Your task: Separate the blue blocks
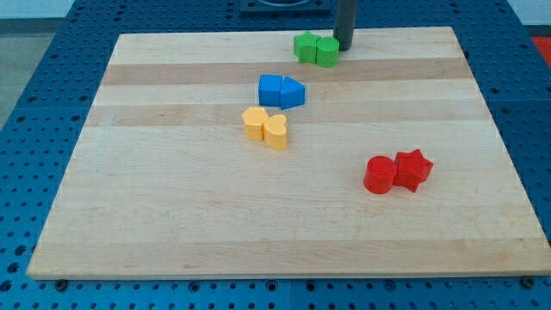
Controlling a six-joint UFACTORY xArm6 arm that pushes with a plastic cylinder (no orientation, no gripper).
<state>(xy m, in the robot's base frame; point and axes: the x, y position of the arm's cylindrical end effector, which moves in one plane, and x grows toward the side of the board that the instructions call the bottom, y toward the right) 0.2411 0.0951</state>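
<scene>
Two blue blocks touch each other above the board's middle: a blue cube-like block on the left and a blue wedge-shaped block on the right. My tip is at the view's top, right beside the green pair, up and to the right of the blue blocks and well apart from them.
Two green blocks touch each other at the board's top edge, next to my tip. A yellow block and a yellow heart touch below the blue pair. A red cylinder and a red star touch at the lower right. The wooden board lies on a blue perforated table.
</scene>
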